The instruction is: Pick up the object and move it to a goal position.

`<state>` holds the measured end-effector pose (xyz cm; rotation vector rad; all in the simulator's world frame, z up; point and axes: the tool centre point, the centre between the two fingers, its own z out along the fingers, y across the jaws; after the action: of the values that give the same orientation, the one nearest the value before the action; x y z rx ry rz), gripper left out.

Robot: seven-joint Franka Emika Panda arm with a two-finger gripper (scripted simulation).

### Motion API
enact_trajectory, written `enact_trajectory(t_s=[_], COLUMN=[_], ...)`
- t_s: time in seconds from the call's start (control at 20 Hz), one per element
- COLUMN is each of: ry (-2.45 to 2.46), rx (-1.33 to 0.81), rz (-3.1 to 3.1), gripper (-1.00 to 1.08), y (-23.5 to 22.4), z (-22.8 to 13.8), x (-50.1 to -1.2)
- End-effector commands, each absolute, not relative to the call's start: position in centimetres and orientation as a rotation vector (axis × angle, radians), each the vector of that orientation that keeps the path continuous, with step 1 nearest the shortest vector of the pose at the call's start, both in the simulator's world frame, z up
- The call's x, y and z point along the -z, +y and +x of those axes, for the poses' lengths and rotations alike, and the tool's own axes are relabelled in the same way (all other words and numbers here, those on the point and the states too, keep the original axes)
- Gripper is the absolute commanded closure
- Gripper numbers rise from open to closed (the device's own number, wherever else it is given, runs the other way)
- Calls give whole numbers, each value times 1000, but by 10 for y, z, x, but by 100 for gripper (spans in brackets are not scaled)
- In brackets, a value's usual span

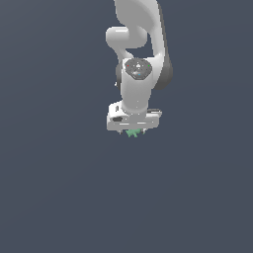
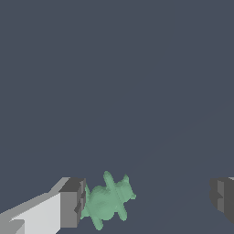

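The white arm (image 1: 141, 49) came down from the upper edge of the exterior view, wrist pointing downward, with the jaws (image 1: 132, 129) at its lowest point. The surroundings were a plain, even slate-grey field in both views; no edge or seam showed, so whether it was a table could not be told.

The object (image 1: 132, 133), a small mint-green piece with short prongs, showed just under the white hand body in the exterior view, partly hidden by it. Only a few green tips stuck out below.

The wrist view gave more. The object (image 2: 107, 201) was a lumpy green body with several stubby prongs jutting at angles. It sat between the two dark grey fingertips (image 2: 73, 202), hard up against one pad, touching or very nearly so. The other fingertip stood well apart from it, at the far edge of the frame, with bare grey surface between.

The jaws (image 2: 148, 199) were spread wide, much wider than the object, and were not clamped on it.

Whether the object rested on the surface or hung slightly above it could not be told; no clear shadow showed.
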<state>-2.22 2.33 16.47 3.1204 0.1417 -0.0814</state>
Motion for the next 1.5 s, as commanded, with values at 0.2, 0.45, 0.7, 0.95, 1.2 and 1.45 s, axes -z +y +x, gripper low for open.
enact_trajectory(t_s=[0.2, 0.45, 0.7, 0.95, 1.2, 1.45], ry=[156, 186, 171, 107, -5, -166], rx=[98, 128, 125, 121, 113, 102], rz=[3119, 3116, 3117, 3120, 3123, 3120], gripper=[-92, -92, -92, -92, -92, -92], y=[21, 16, 17, 19, 24, 29], z=[-24, -28, -28, -32, -37, -46], x=[-162, -156, -156, -152, -146, -137])
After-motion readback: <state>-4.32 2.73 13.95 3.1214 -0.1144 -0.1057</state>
